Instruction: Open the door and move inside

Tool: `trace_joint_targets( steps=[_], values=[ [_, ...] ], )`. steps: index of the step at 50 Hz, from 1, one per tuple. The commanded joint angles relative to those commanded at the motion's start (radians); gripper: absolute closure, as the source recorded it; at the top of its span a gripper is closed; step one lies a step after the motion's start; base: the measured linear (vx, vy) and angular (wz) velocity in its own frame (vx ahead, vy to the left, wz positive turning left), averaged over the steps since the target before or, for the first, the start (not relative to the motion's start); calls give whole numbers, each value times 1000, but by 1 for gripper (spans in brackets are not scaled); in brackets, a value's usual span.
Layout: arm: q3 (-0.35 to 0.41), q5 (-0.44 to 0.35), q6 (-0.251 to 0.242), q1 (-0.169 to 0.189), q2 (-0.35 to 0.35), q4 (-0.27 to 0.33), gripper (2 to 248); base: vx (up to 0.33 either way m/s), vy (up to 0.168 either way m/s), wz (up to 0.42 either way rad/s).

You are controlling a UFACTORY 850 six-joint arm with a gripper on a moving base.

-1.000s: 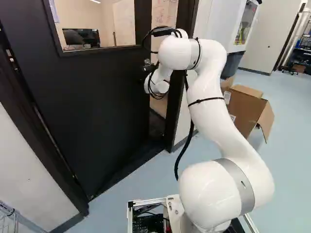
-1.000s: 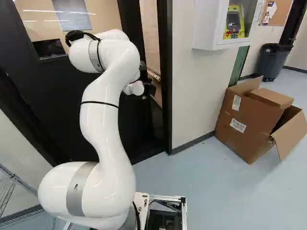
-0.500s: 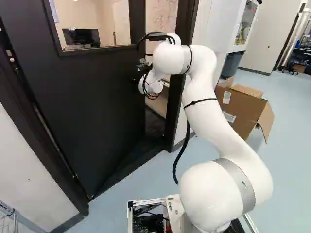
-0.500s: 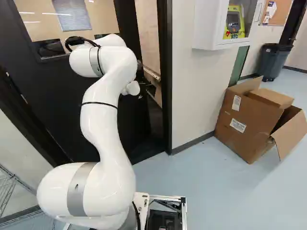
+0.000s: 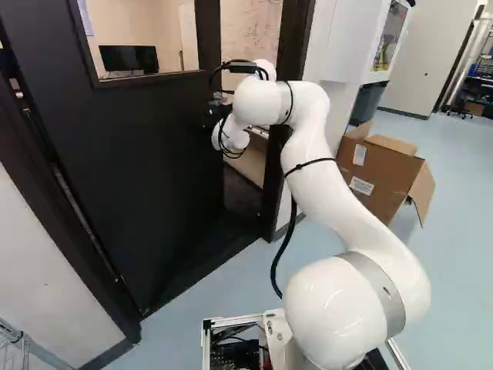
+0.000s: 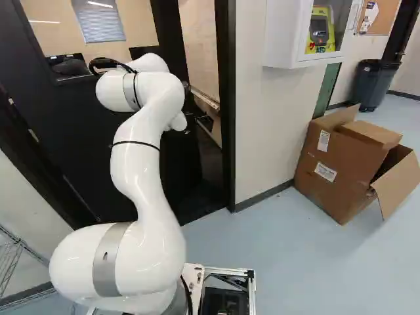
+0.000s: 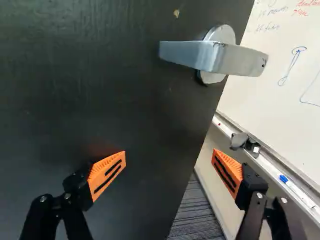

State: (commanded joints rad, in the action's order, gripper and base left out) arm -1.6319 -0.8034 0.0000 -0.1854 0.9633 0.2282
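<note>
Reaching up and forward to the part-open door: white jointed arm, wrist end at the free edge.
Arm pose — broad shoulder low, long link rising and leaning toward the matte black windowed door, then a sharp bend near the top; the wrist sits below that bend, carrying the black two-fingered gripper. Wrist view: fingers spread wide, orange ribbed pads well apart, one over the door face, the other past its free edge, toward the whiteboard beyond. Contact with the door: cannot tell. Silver metal lever handle lies ahead of the fingertips, near that edge — a gap shows between door and black frame.
</note>
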Motion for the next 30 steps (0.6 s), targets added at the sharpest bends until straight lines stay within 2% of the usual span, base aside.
trace_joint_targets(
  steps=[11,30],
  values=[
    [14,0,0,3,-9,0,3,0,0,0],
    [148,0,0,12,-102,0,3,0,0,0]
  ],
)
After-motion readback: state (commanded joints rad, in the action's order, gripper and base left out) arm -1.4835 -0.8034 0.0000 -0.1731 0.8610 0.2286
